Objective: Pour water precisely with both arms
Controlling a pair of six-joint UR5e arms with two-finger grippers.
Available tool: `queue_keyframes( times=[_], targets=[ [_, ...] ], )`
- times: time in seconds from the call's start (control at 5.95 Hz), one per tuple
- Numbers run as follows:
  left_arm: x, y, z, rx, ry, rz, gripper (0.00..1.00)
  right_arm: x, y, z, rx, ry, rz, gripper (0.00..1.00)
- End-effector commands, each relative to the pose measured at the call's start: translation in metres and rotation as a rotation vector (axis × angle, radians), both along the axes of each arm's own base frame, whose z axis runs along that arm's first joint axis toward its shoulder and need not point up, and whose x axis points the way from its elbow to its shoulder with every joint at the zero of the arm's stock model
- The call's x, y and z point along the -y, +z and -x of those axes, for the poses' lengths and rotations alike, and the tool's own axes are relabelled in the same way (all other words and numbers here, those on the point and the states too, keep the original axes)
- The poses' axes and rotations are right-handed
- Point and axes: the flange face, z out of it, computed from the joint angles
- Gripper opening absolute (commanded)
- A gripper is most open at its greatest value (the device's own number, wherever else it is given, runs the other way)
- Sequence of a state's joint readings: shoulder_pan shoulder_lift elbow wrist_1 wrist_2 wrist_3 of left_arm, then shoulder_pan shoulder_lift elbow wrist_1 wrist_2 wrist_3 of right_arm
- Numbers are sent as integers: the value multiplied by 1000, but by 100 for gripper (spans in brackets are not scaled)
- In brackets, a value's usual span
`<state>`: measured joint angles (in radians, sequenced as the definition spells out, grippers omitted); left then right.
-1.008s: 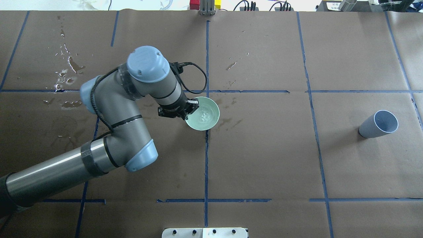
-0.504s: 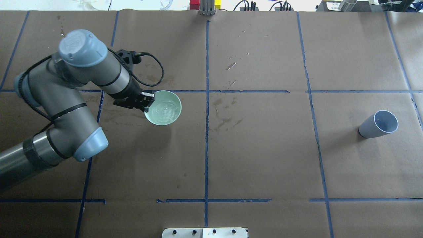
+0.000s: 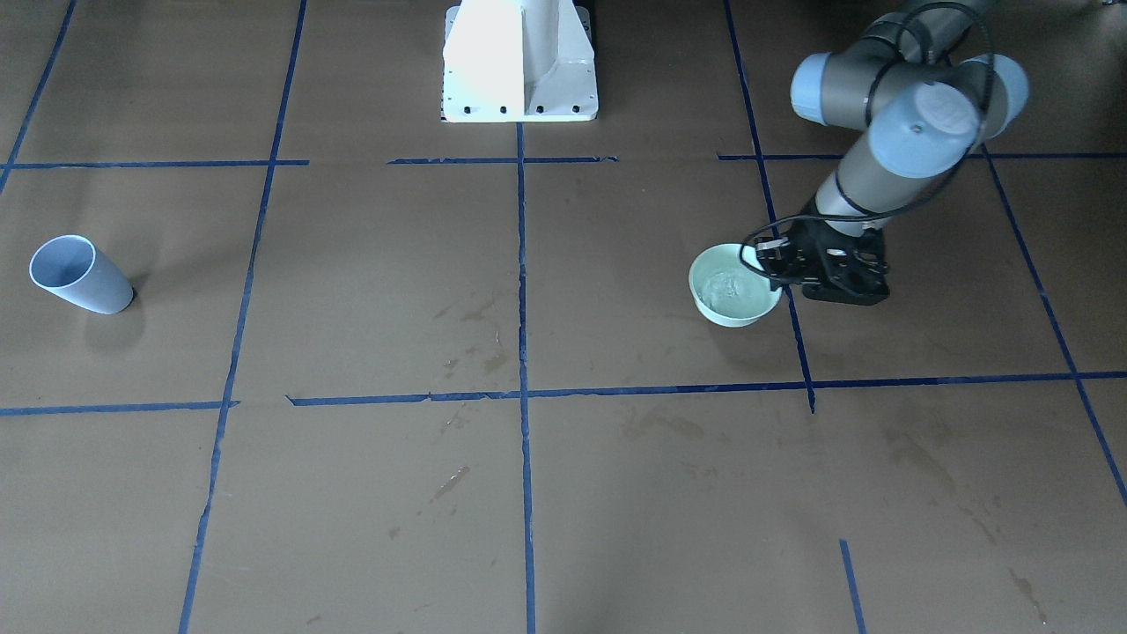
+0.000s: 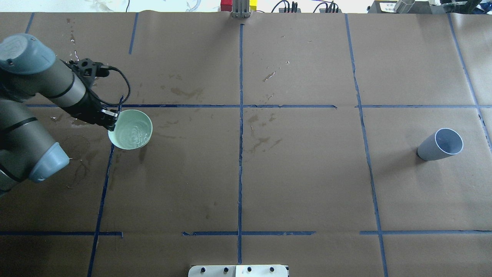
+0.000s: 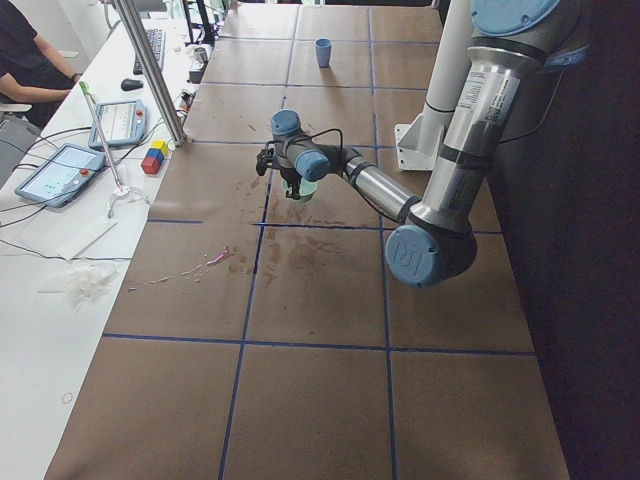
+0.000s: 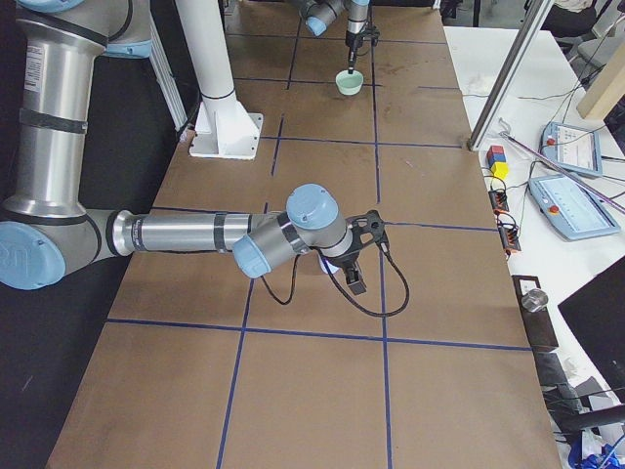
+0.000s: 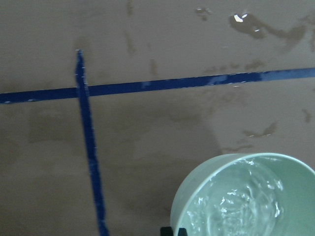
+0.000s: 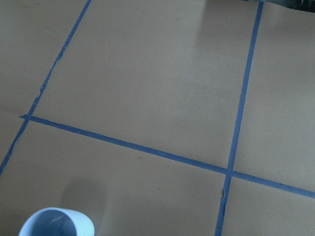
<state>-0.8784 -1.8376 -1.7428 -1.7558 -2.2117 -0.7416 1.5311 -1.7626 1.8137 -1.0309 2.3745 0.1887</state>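
My left gripper (image 4: 110, 117) is shut on the rim of a pale green bowl (image 4: 130, 129) that holds rippling water. It carries the bowl low over the brown table, left of centre. The front-facing view shows the same gripper (image 3: 779, 264) and bowl (image 3: 735, 298), and the left wrist view has the bowl (image 7: 246, 196) at its bottom edge. A blue-grey cup (image 4: 440, 144) stands upright and empty far to the right, also in the right wrist view (image 8: 56, 222). My right gripper (image 6: 354, 277) shows only in the exterior right view; it is open.
Water spills and damp stains (image 4: 77, 79) mark the paper at the far left. Blue tape lines (image 4: 240, 115) grid the table. The white pedestal (image 3: 519, 62) stands at the robot's edge. Tablets (image 5: 60, 170), coloured blocks (image 5: 153, 157) and a seated person (image 5: 30, 50) are beyond the far edge.
My left arm has swung left with the bowl, from the centre tape line to the left column of the grid. The water still ripples. The cup has not moved.
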Motion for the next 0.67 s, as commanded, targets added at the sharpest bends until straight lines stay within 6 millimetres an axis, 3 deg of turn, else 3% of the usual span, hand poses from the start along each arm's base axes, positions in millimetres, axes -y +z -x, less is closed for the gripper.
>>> queue_keyframes(
  times=[0.0,0.17,0.5],
  targets=[
    [7,60,68,5,70,-36,0,-1,-2,-1,-1,2,-4,100],
    [0,101,101,34,115,-66,0,-1,-2,0,-3,3,-3,100],
    [0,151,121,34,173,-39,0,0,-2,0,-6,5,-3,100]
  ],
)
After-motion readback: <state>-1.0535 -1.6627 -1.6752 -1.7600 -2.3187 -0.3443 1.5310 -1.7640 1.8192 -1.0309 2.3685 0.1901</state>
